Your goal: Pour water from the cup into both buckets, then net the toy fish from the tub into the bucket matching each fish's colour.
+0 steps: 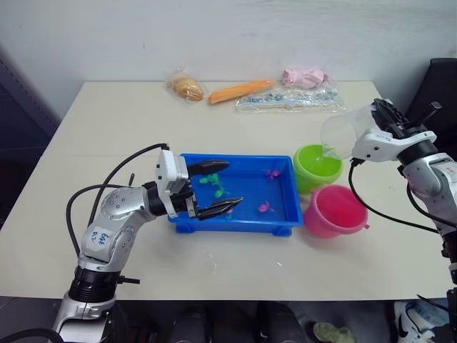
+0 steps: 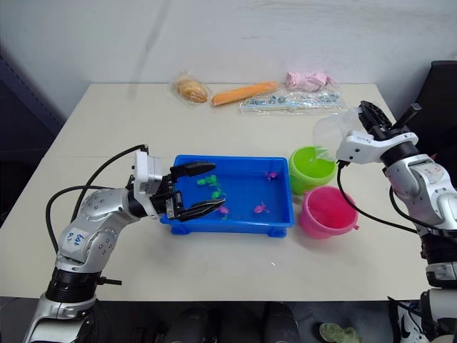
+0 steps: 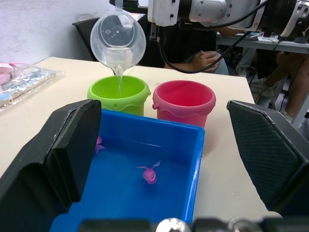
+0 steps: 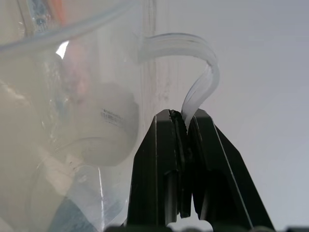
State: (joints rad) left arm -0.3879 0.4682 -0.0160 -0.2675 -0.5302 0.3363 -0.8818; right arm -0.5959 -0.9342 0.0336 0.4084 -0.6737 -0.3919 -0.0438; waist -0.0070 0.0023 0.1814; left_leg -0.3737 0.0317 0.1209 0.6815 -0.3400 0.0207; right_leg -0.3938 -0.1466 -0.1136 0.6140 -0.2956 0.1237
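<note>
My right gripper (image 4: 186, 121) is shut on the handle of the clear cup (image 1: 339, 134). The cup is tipped over the lime green bucket (image 1: 318, 166), and a thin stream of water (image 3: 119, 79) runs from its lip into that bucket. The pink bucket (image 1: 334, 211) stands just in front of the green one, right of the blue tub (image 1: 246, 191). In the tub lie green fish (image 1: 214, 184) at the left and pink fish (image 1: 265, 207) toward the right. My left gripper (image 1: 232, 184) is open, its two fingers spread over the tub's left end, holding nothing.
Along the table's far edge lie a bagged bread roll (image 1: 187, 88), an orange carrot (image 1: 240, 91), a clear packet (image 1: 289, 100) and a pink bag (image 1: 305, 77). A black chair (image 1: 439, 86) stands off the right side. A person's hand (image 3: 203, 58) rests beyond the table.
</note>
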